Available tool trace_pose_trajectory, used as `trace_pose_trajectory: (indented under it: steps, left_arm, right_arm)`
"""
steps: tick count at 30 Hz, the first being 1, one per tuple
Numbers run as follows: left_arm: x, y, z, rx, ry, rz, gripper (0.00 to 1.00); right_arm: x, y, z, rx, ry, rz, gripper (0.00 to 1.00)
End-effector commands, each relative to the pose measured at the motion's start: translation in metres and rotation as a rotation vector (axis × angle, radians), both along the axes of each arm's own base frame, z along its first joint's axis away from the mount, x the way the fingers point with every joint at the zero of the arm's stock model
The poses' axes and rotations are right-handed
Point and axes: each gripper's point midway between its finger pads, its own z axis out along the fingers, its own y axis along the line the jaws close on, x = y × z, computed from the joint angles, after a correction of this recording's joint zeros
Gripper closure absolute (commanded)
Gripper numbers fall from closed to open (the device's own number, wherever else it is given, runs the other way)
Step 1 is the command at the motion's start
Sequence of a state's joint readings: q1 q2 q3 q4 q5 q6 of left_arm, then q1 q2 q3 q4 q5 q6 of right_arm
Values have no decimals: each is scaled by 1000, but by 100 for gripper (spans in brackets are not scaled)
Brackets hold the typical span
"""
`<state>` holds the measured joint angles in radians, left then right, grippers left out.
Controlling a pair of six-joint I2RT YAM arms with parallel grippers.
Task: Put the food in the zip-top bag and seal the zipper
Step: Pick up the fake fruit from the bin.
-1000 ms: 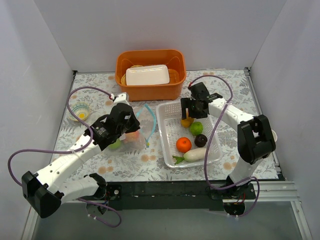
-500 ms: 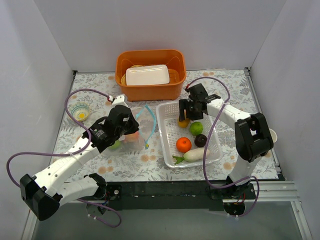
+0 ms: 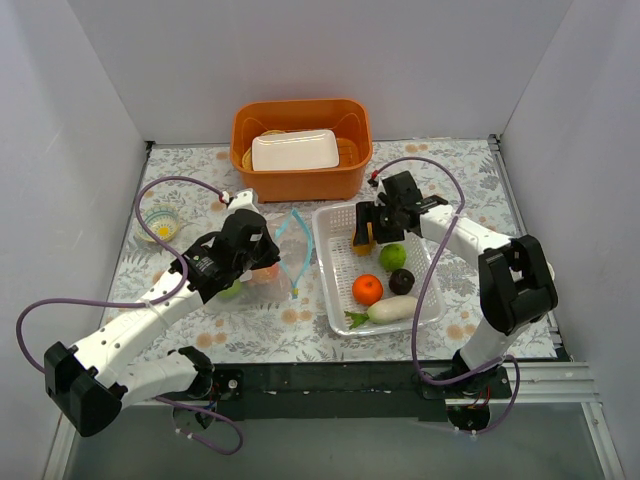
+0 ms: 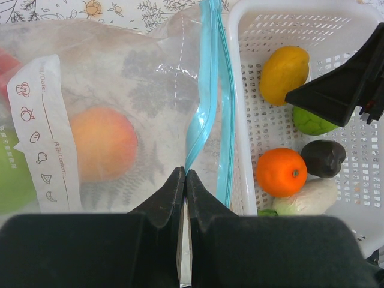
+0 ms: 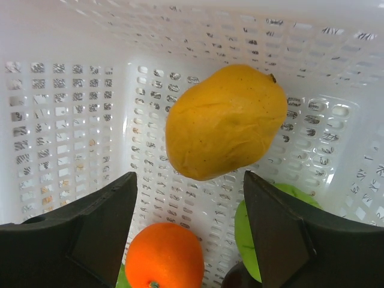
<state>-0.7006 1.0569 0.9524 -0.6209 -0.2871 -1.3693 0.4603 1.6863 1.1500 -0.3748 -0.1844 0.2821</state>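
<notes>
**Grippers at the bag mouth and over the basket**

Left gripper [image 4: 184,174]: jaws pressed together, pinching the blue-teal zipper [image 4: 207,90] at the mouth edge of the zip-top bag [image 4: 138,72]. The bag rests on the floral table [image 3: 470,170], just beside the left wall of the white mesh basket [image 4: 240,120], its mouth held up toward the basket. Inside the bag, a peach [image 4: 102,144] lies beside the white label patch [image 4: 51,132]; a bagged green apple [image 4: 12,180] shows at the left edge of the left wrist view.

Right gripper [image 5: 189,175]: fingers spread, hanging over the yellow mango [image 5: 225,123] in the far part of the basket; contact with the mango cannot be told. Nearer in the basket lie the orange [image 5: 162,255], a basket green apple [image 4: 312,123], the dark purple fruit [image 4: 323,158] and the white radish [image 4: 306,197].

Behind both stands an orange bin [image 3: 300,180] holding a white tray [image 3: 295,150].
</notes>
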Motion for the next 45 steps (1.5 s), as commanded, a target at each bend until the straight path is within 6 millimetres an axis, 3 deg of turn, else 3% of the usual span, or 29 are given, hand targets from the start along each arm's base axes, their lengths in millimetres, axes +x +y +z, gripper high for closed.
trace_pose_trajectory:
  steps: [1, 8, 23, 33, 45]
  left_arm:
    - [2, -2, 9, -15, -17, 0, 100]
    - [0, 1, 11, -6, -20, -3, 100]
    - [0, 0, 5, 7, -16, -15, 100]
    - [-4, 1, -2, 7, -10, -28, 100]
    - [-5, 1, -2, 2, -18, -33, 100]
  right_arm:
    - [16, 3, 27, 27, -106, -12, 21]
    - [39, -27, 16, -147, -94, -176, 21]
    - [38, 5, 8, -16, -46, -95, 26]
    - [42, 12, 5, 1, -28, -87, 31]
    - [47, 18, 9, 23, -28, -94, 20]
